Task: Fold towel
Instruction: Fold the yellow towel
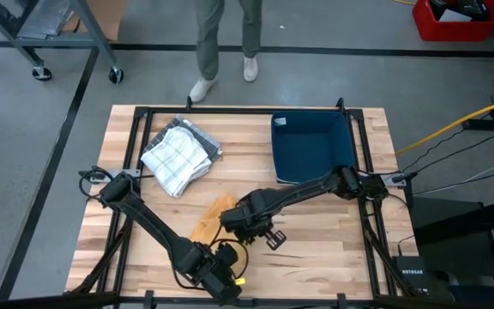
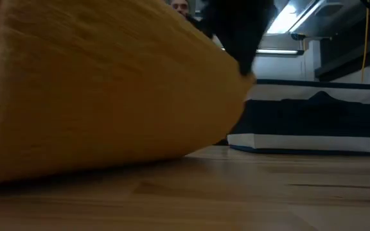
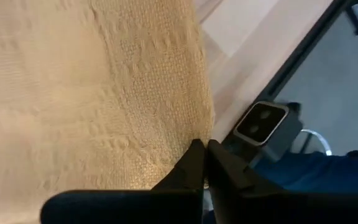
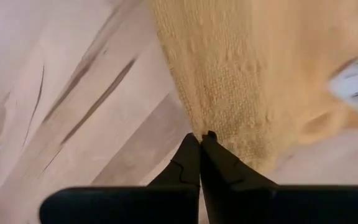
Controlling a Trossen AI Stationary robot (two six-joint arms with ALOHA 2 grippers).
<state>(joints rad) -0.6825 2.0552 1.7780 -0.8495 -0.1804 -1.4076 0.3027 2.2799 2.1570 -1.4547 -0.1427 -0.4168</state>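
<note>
Wooden counter (image 1: 316, 249), black frame rails along edges.

Far-left area: white checked cloth (image 1: 178, 154), folded/bunched, lying flat, well apart from both arms.

L arm running diagonally from L edge toward near edge. Left hand (image 1: 223, 276) raised at near edge, fingers (image 3: 194, 163) pressed together, tips at edge of yellow towel (image 1: 213, 219); pinch on fabric likely but not certain from wrist view.

Yellow towel at counter centre-front, crumpled, betw both hands. In low view fills most of left half, lifted/draped, lower edge meeting counter. Small white label (image 4: 356, 81) on it in R wrist view.

Right hand (image 1: 245, 225) just beside towel's R edge, fingers (image 4: 191, 155) together, tips on towel border; grip on cloth can't be confirmed.

R arm reaching in from R edge.

Far-right area: dark blue bin (image 1: 311, 148), open top, resting on counter.

Beyond far edge: person's legs (image 1: 225, 43) on floor. Red crate (image 1: 453, 19) top R on floor.
</note>
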